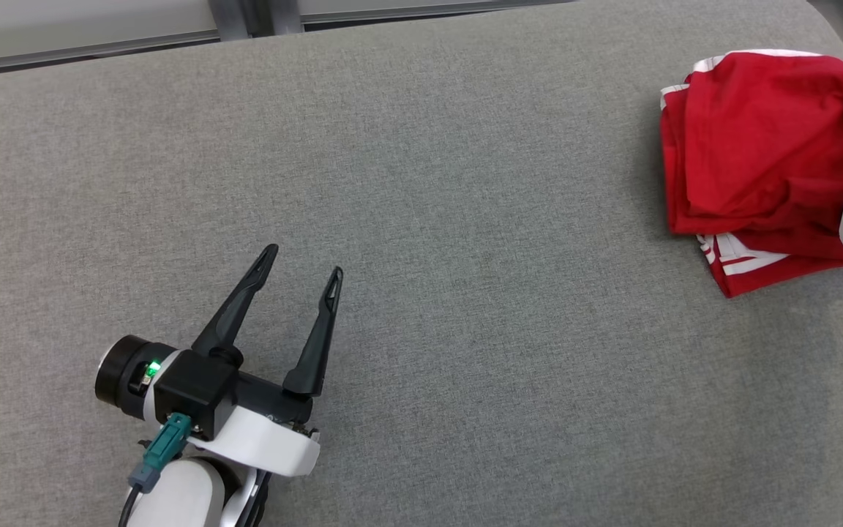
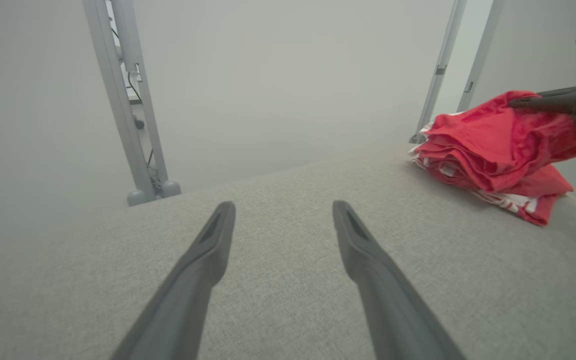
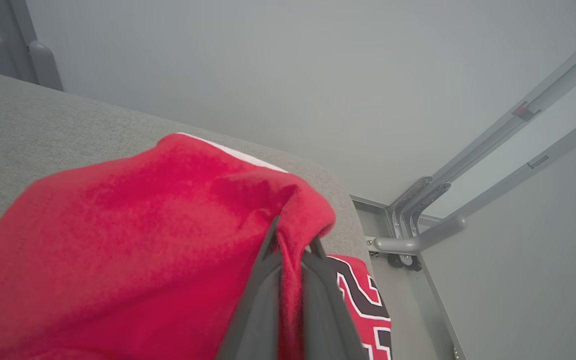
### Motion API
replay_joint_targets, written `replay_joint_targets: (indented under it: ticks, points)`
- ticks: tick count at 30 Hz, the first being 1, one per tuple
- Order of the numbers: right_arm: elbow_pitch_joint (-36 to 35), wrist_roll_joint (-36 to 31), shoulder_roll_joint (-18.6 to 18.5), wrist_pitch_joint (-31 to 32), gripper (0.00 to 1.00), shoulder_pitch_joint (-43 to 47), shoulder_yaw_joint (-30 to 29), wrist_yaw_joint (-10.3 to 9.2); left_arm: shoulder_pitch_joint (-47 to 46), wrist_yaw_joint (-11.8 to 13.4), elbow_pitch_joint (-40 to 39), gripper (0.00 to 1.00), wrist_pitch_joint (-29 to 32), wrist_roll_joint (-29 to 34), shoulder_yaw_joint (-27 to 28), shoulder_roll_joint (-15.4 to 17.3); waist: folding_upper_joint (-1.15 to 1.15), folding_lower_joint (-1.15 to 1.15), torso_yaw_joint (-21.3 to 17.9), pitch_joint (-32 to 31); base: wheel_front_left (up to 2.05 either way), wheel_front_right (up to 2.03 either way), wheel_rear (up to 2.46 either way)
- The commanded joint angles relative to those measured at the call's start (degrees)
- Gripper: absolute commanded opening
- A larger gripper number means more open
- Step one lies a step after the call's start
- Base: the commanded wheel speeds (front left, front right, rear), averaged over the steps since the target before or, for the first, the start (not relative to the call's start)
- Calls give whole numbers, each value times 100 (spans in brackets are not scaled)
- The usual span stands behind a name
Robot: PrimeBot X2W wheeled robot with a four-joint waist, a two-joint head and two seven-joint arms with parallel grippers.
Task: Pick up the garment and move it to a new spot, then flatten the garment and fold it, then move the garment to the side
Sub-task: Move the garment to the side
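Grey table (image 1: 465, 219): bunched garment (image 1: 751, 146), axis unclear, pinched by right tool (image 3: 293, 237); left tool (image 1: 302, 262) spread.

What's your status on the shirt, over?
Left gripper open over the grey surface. Right gripper shut on a fold of the red garment, piled at the surface's right edge. Nothing seen in the way.
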Motion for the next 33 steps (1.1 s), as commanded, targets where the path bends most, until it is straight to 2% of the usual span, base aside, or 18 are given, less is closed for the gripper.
replay_joint_targets:
  ticks: [1,9,10,11,12,17,22,27,30,32,33]
  points:
    - [24,-40,-51,-29,0,36,-45,-5,-46,-5,-19,100,11,-25,-4,32,0,0,8,-13,0,0,0]
    - [143,-387,14,-30,0,112,-291,-5,46,16,-84,100,62,-55,-57,79,0,0,-15,-33,0,0,0]
    - [152,-456,13,-30,6,105,-317,-5,37,14,-92,100,74,-57,-75,73,0,0,-19,-30,0,0,0]
    - [149,-509,22,-30,42,103,-360,-5,25,13,-93,100,79,-59,-92,68,0,0,-20,-31,0,0,0]
    - [126,-587,9,-30,100,92,-420,-5,10,16,-89,100,79,-59,-105,62,0,0,-20,-36,0,0,0]
    - [-157,-1162,-58,-30,100,162,-965,-4,3,27,9,100,23,-100,-178,5,0,0,33,-179,0,0,0]
    - [-973,-2089,54,-30,100,652,-1946,-4,93,89,153,100,-84,-171,-207,-72,0,0,209,-480,0,0,0]
    - [-2009,-2704,766,-30,100,1677,-2820,-5,248,187,360,100,-187,-283,-223,-170,0,0,452,-911,0,0,0]
    - [-2506,-2629,1306,-29,100,2346,-2914,-5,364,279,490,100,-232,-371,-215,-223,0,0,621,-1185,0,0,0]
    - [-2653,-2569,1453,-30,100,2534,-2898,-4,398,296,533,100,-239,-403,-216,-237,0,0,677,-1270,0,0,0]
    - [-2897,-2399,1694,-30,100,2889,-2868,-5,485,360,619,100,-247,-473,-196,-264,0,0,778,-1412,0,0,0]
